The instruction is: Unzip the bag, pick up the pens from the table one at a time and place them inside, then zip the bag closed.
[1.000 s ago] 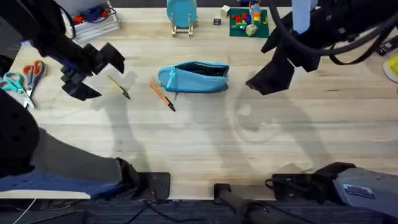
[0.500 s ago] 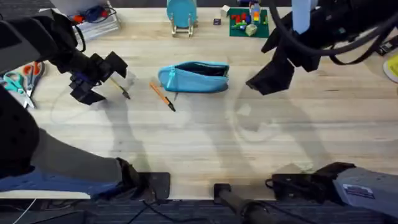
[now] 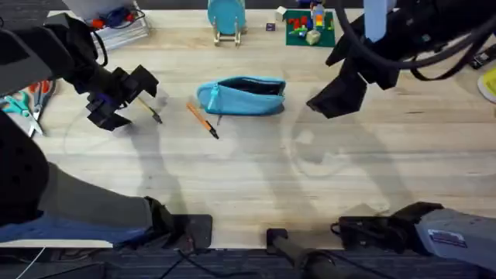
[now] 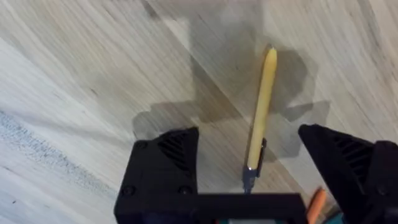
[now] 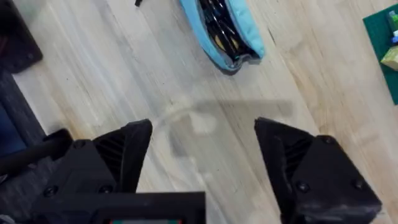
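Note:
The light blue bag [image 3: 242,96] lies on the wooden table [image 3: 256,178] at centre back, its zipper open and dark things showing inside [image 5: 222,32]. An orange pen [image 3: 202,120] lies just left of it. Farther left a yellowish-tan pen [image 3: 149,109] rests on the table, and my left gripper [image 3: 118,97] hovers open right over it; in the left wrist view the pen [image 4: 261,117] lies between my two black fingers [image 4: 165,165]. To the right of the bag, my right gripper [image 3: 339,94] hangs open and empty above the table.
Orange- and teal-handled scissors [image 3: 27,99] lie at the far left edge. A teal disc on a wooden stand [image 3: 226,18], a green mat with small toys [image 3: 308,27] and a wire tray [image 3: 116,23] line the back edge.
Over the last second my left gripper has moved down, onto the yellowish-tan pen. The right arm, the bag and both pens have stayed put.

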You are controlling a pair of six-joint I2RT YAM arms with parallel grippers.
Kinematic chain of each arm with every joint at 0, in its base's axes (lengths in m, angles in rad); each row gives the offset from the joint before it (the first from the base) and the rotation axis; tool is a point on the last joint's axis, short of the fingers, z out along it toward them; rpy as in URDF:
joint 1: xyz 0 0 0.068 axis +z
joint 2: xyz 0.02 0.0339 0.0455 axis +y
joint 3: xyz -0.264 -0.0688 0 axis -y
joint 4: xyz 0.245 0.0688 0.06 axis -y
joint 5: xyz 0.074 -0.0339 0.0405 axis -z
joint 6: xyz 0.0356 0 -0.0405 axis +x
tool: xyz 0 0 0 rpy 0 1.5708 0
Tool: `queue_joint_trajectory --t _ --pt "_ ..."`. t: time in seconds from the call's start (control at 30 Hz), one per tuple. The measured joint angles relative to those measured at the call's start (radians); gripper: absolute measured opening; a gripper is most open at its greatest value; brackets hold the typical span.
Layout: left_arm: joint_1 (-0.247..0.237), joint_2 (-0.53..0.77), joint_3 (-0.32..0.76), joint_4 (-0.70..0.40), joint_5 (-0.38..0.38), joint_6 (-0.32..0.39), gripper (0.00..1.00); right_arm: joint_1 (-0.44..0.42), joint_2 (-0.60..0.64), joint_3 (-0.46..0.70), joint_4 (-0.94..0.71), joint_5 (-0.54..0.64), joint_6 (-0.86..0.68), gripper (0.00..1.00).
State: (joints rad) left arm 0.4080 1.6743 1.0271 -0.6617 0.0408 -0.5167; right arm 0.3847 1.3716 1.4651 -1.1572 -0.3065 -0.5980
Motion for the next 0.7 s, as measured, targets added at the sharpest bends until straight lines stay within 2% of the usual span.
queue_joint_trajectory --t 0.13,0.23,0.37,0.43,0.53,0.7 --pt "-0.002 0.004 0.0 0.0 -0.005 0.0 0.986 0.0 0.0 0.0 0.0 0.0 0.0 0.996" --pt "-0.002 0.008 0.001 -0.006 -0.023 0.0 0.85 0.0 0.0 0.0 0.0 0.0 0.0 0.997" --pt "0.009 0.014 0.0 -0.023 -0.072 0.002 0.452 0.0 0.0 0.0 0.0 0.0 0.0 0.998" --pt "0.013 0.014 -0.001 -0.011 -0.07 0.001 0.272 0.0 0.0 0.0 0.0 0.0 0.0 0.997" --pt "0.008 0.016 0.0 0.006 -0.051 0.001 0.07 0.0 0.0 0.0 -0.001 0.0 0.0 0.997" --pt "0.007 0.015 0.0 0.005 -0.046 0.0 0.05 0.0 0.0 0.0 0.0 0.0 0.0 0.996"
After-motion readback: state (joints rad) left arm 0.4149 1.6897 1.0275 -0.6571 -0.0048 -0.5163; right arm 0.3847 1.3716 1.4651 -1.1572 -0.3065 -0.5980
